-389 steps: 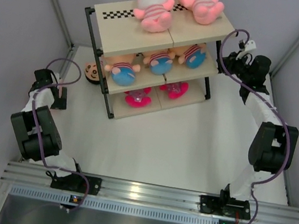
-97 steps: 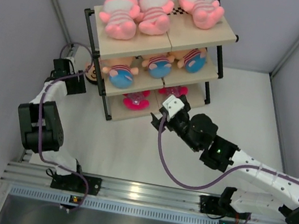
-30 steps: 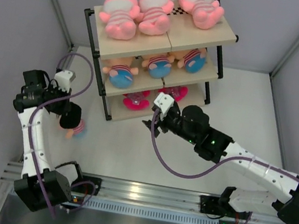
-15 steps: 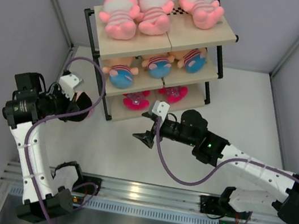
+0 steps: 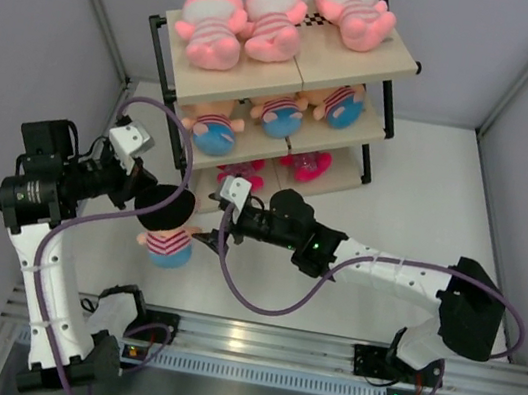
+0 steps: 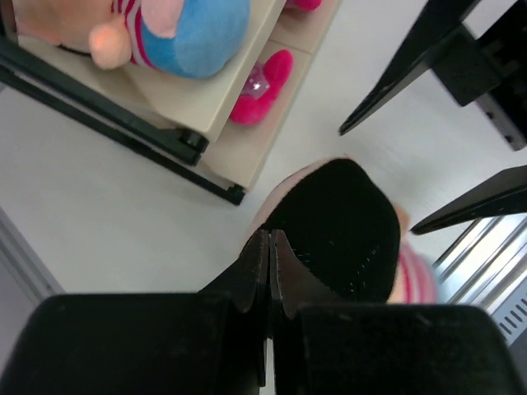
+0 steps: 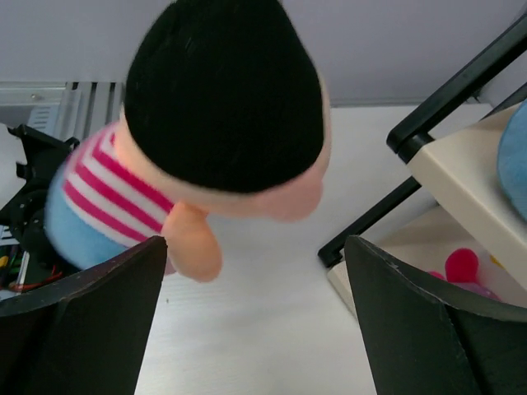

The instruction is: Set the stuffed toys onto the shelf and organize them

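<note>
Boy doll (image 5: 169, 230) is in front of the shelf (image 5: 296, 69), off its lower left corner post, head toward the shelf. Left gripper (image 6: 270, 247) is pinched narrow on the doll's black hair. Right gripper (image 7: 255, 243) is spread wide, fingertips short of the doll, not touching it. Three pink dolls (image 5: 275, 12) lie on the shelf's top board.
</note>
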`<state>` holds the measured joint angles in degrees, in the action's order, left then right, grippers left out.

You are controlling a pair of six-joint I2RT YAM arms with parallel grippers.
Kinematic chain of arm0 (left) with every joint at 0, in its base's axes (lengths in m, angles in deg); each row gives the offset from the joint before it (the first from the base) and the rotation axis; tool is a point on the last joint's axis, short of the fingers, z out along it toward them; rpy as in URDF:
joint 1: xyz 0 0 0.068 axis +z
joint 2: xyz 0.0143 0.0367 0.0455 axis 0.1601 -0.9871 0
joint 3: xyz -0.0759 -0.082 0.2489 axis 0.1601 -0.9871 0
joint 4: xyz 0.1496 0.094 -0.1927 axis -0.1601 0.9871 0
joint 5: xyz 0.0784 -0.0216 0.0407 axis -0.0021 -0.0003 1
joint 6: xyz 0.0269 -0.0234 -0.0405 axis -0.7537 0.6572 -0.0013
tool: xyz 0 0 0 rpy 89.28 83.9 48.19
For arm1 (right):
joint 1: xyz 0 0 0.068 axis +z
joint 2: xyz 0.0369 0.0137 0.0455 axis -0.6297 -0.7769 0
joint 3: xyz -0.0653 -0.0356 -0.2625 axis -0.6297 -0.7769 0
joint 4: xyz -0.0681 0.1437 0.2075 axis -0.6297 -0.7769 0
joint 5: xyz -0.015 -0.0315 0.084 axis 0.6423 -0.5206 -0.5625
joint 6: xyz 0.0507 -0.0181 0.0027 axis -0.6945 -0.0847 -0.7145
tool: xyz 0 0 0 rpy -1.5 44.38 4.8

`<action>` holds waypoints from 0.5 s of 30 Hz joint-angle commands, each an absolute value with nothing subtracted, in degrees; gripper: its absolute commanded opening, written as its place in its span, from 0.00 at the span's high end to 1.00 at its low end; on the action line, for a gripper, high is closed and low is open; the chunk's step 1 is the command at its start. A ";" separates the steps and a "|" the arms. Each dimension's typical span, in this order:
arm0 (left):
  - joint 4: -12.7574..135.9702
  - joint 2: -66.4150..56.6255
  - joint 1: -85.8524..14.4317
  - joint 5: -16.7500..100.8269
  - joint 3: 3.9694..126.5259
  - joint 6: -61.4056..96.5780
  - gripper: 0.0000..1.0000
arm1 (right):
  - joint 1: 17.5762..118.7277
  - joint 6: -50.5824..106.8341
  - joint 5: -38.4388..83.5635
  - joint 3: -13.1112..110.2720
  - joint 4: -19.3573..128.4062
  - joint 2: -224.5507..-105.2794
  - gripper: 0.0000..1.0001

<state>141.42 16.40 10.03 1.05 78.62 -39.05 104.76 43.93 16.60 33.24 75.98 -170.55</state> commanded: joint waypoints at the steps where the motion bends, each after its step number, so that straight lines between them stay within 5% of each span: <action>1: 150.19 14.10 8.63 -7.08 82.55 -38.56 1.00 | 105.38 46.19 16.67 37.89 83.94 -172.68 0.09; 15: 150.19 14.00 5.29 -15.09 86.07 -39.70 1.00 | 102.05 38.90 15.34 42.91 88.95 -180.34 0.06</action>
<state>141.42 13.74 5.68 -11.35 84.08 -38.75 103.45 42.23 14.59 39.93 84.55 -180.39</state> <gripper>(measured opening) 0.016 0.939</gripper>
